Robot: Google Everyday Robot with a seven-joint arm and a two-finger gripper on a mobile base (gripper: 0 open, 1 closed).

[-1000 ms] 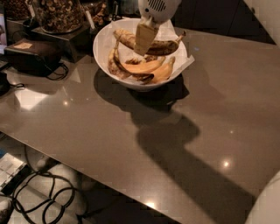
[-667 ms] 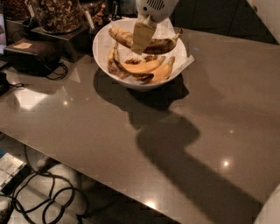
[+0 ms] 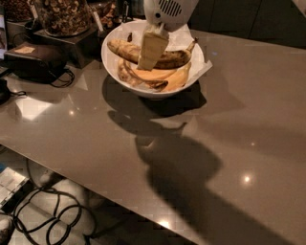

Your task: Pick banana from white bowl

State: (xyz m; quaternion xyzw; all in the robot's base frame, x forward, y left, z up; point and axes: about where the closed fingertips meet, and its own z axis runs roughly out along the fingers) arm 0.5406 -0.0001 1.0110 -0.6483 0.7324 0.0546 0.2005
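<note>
The white bowl (image 3: 109, 64) stands at the back of the grey table and is lined with white paper. The banana (image 3: 175, 58), long, yellow and mottled brown, is held up above the bowl with its dark stem pointing up to the right. My gripper (image 3: 152, 50) comes down from the top of the camera view under its white housing. It grips the middle of the banana and covers part of it. A thinner spotted banana (image 3: 123, 73) and smooth orange-yellow pieces (image 3: 178, 79) lie below it in the bowl.
A glass jar of nuts (image 3: 62, 14) stands on a metal stand (image 3: 69, 42) left of the bowl. A black pouch with a cord (image 3: 33, 60) lies at the far left. Cables (image 3: 52, 217) lie on the floor beyond the table's near edge.
My gripper has shifted slightly left and nearer, with the banana held above the bowl. The bowl and the other fruit have not moved.
</note>
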